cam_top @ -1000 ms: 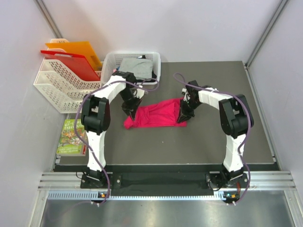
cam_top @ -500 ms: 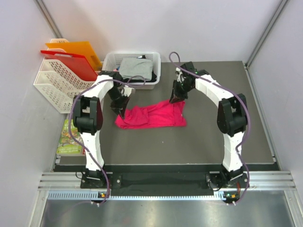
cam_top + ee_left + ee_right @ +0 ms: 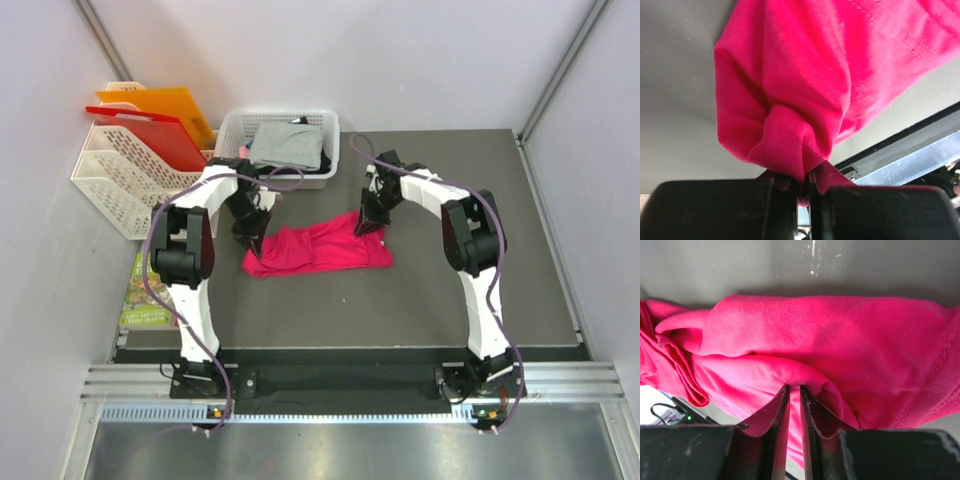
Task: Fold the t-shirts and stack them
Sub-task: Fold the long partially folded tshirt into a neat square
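Folding looks barely begun. The pink-red t-shirt [image 3: 318, 248] lies rumpled on the table [image 3: 450, 290] just in front of the white basket [image 3: 232, 125], and nothing is stacked. The left claw [image 3: 250, 236] is clenched on a bunch of its cloth at one end, and the right claw is shut on top of the other, holding none. In the basket the grey t-shirt [image 3: 288, 142] sits on top of a black one [image 3: 324, 158], the grey one folded in a neat rectangle.

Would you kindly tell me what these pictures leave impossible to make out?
Top view: anything beneath the grey t-shirt in the basket is covered by it.
Top view: the book has a title too small to read.
Left wrist view: the pink t-shirt covers the upper middle and right of the frame and runs off the top and right edges.
Right wrist view: the same cloth, lying under the right claw's shut fingers, hides most of the table.
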`<state>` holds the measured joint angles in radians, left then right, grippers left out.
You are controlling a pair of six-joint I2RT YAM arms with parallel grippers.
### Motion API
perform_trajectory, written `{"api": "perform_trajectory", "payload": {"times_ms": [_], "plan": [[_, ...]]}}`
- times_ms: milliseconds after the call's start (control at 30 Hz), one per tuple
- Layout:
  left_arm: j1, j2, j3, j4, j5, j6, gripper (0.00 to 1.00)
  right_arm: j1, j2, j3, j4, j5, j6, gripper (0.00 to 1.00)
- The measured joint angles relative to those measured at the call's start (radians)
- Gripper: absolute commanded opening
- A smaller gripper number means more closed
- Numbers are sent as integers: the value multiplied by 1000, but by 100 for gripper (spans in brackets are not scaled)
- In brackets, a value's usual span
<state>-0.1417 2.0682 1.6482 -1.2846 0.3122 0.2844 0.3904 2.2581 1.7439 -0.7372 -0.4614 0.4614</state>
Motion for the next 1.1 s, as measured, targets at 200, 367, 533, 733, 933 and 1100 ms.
{"api": "perform_trajectory", "payload": {"times_ms": [200, 367, 533, 733, 933, 1100], "plan": [[39, -35, -56, 73, -14, -42, 0, -14, -49, -95, 87, 1, 24, 15], [91, -37, -68, 136, -18, -83, 0, -34, -101, -188, 151, 2, 57, 15], [125, -37, -68, 188, 0, -143, 0, -48, -137, -240, 167, 23, 72, 14], [127, -26, -62, 202, 48, -191, 0, -54, -172, -291, 181, 47, 75, 14], [139, 15, -7, 199, 67, -202, 0, -72, -191, -317, 165, 63, 75, 14], [170, 16, 10, 181, 58, -155, 0, -78, -191, -317, 158, 61, 74, 14]]}}
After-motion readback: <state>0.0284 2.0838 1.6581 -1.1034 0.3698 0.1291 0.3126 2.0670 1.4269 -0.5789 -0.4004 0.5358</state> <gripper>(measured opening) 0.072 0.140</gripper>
